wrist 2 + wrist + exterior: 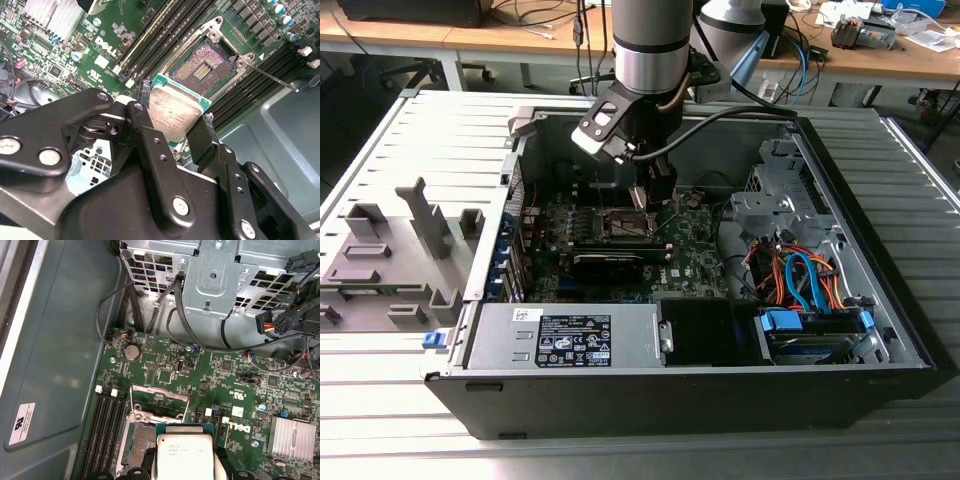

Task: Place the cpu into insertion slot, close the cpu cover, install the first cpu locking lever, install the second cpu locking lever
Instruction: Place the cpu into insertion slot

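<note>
Gripper (176, 107) is clenched on the cpu (175, 117) by two opposite edges, and the chip hangs near the insertion slot (202, 70), not yet seated, cpu cover (159, 401) open beside it. My read: square its edges to the rim, lower flat, no forcing

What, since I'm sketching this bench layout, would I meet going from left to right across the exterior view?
Grey fixture blocks → gripper, shut on the cpu → metal drive cage → computer case's side wall.
</note>
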